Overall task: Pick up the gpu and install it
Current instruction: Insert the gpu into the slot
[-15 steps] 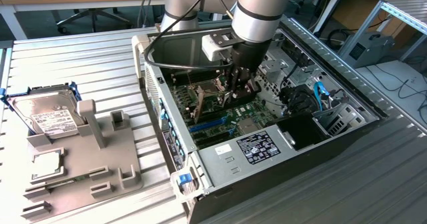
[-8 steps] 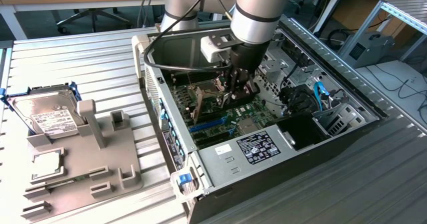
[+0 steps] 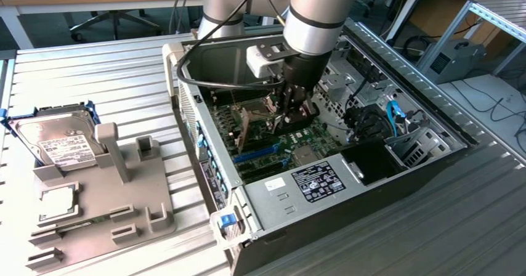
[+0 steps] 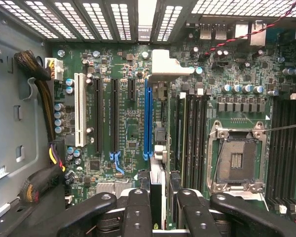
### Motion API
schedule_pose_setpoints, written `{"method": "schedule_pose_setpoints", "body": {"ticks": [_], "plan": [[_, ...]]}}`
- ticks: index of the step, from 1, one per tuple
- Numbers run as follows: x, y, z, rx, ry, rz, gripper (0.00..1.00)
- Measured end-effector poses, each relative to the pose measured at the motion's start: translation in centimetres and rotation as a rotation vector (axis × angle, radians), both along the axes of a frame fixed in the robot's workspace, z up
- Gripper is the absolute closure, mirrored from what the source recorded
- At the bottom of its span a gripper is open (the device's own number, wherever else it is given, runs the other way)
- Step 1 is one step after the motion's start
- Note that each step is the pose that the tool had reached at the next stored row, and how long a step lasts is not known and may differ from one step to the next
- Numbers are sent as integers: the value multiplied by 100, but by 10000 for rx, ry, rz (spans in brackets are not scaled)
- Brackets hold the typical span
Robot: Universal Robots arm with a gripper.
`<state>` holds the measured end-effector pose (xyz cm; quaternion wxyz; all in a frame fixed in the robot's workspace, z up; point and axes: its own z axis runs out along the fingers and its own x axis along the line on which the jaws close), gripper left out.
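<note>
My gripper [image 3: 294, 114] is down inside the open computer case [image 3: 427, 113], over the green motherboard [image 3: 284, 140]. It is shut on the gpu [image 4: 159, 170], a slim dark card seen edge-on between the black fingers [image 4: 138, 212]. The card's silver end bracket [image 4: 164, 66] points toward the vented rear wall of the case. The card runs parallel to the long blue slot [image 4: 148, 116] and close beside it, on the side of the memory slots. Whether its edge touches the board I cannot tell.
Beside the blue slot lie black slots and a white slot [image 4: 80, 108]; the processor socket [image 4: 236, 159] and a cable bundle [image 4: 39, 98] flank them. Outside, at the exterior view's left, a grey holder [image 3: 107, 193] carries a hard drive [image 3: 56, 139] and a square chip [image 3: 58, 203].
</note>
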<state>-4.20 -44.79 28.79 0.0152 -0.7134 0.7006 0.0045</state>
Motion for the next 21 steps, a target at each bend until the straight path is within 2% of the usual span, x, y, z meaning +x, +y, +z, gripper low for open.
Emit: {"method": "schedule_pose_setpoints", "body": {"ticks": [21], "plan": [[-43, 0, -40, -13, -1, -1, 74]]}}
